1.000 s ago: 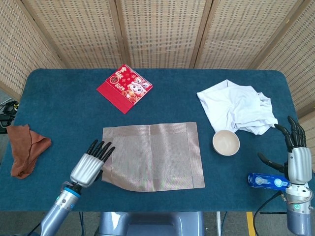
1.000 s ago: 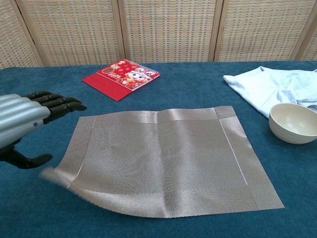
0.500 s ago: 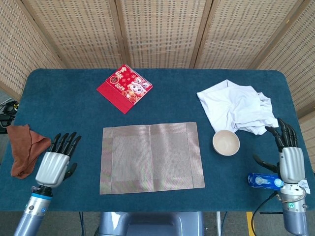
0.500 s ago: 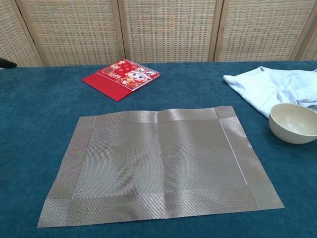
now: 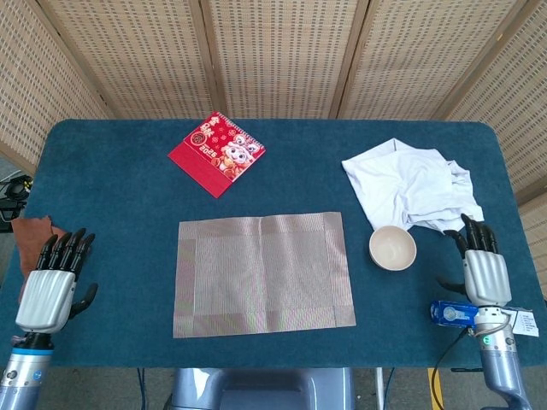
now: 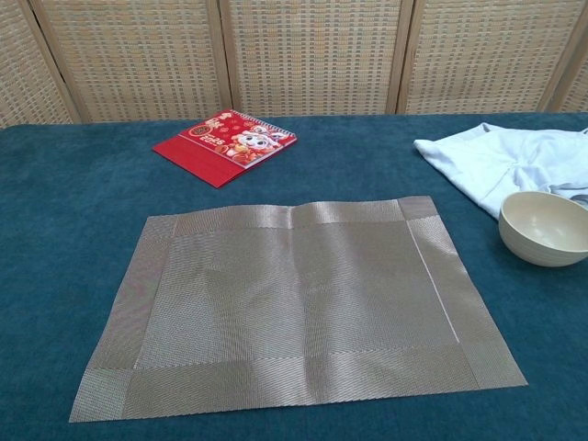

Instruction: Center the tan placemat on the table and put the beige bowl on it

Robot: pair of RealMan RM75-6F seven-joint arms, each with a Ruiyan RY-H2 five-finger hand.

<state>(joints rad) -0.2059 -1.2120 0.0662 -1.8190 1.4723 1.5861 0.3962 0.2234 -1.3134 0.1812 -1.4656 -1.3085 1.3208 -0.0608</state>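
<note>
Since the right hand [image 5: 485, 266] hovered released at the beige bowl's [image 5: 392, 248] four o'clock, a careless reach risked shoving the bowl, rucking the tan placemat [image 5: 263, 274]; the left hand [image 5: 49, 286] hung released too.

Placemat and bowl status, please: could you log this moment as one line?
placemat: flat, mid-table | bowl: off mat, right side | left hand: open, clear | right hand: open, near bowl

My head camera looks steeply down over the whole table [image 5: 102, 171]. My chest camera sits low and nearer, probably near table edge, facing the screen; both share the placemat [image 5: 263, 274].
</note>
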